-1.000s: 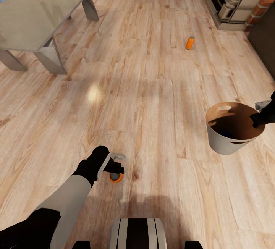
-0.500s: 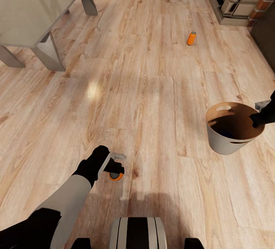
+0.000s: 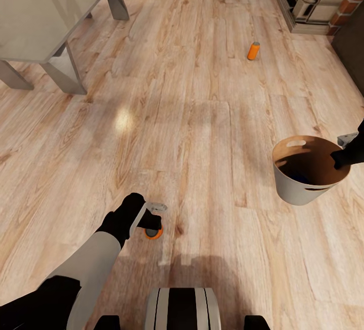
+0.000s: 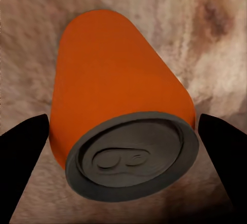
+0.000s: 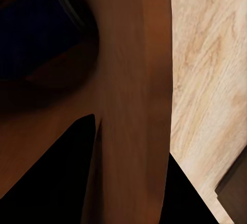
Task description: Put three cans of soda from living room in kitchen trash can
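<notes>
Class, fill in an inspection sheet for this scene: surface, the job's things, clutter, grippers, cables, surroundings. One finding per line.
Surface: wooden floor, light planks.
Job's things: near orange can upright on the floor in the left gripper; far orange can standing alone; bin with something dark blue inside.
Clutter: nothing seen.
Grippers: left gripper closed on the near can, fingers against its sides; right gripper pinching the bin's wall.
Cables: nothing seen.
Surroundings: glass-topped coffee table, brick fireplace.

The head camera tipped down a second ago; the far orange can (image 3: 253,50) sits higher in view.
</notes>
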{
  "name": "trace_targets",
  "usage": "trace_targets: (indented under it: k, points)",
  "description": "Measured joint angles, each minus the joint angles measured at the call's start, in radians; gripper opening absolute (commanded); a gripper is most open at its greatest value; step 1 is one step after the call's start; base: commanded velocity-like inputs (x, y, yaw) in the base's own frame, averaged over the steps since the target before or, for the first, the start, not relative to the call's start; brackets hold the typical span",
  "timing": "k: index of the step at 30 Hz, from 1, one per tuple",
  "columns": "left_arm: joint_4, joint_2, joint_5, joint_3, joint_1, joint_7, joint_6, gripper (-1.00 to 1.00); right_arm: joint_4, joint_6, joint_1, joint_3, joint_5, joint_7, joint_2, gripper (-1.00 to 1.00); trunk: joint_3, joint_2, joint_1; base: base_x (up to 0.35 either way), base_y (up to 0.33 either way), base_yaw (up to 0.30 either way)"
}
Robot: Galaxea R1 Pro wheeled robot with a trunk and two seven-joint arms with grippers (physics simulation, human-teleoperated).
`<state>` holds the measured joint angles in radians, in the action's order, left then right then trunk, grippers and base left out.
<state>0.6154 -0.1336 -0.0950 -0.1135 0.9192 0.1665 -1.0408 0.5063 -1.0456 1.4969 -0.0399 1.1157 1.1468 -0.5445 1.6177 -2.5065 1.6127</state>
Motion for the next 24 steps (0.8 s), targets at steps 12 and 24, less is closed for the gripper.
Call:
trace_targets:
  k: [12, 24]
  points:
    - [-0.002, 0.0, -0.001, 0.0, 0.0, 0.001, -0.001, -1.0, 0.0, 0.0, 0.0, 0.0, 0.0, 0.0, 0.006, -1.0, -0.023, 0.001, -0.003, 0.014, 0.0, 0.0]
    - [0.0, 0.0, -0.002, -0.001, 0.0, 0.006, -0.004, -1.0, -0.001, 0.001, -0.001, -0.001, 0.001, 0.0, 0.008, -1.0, -0.069, 0.004, -0.008, 0.0, 0.0, 0.0]
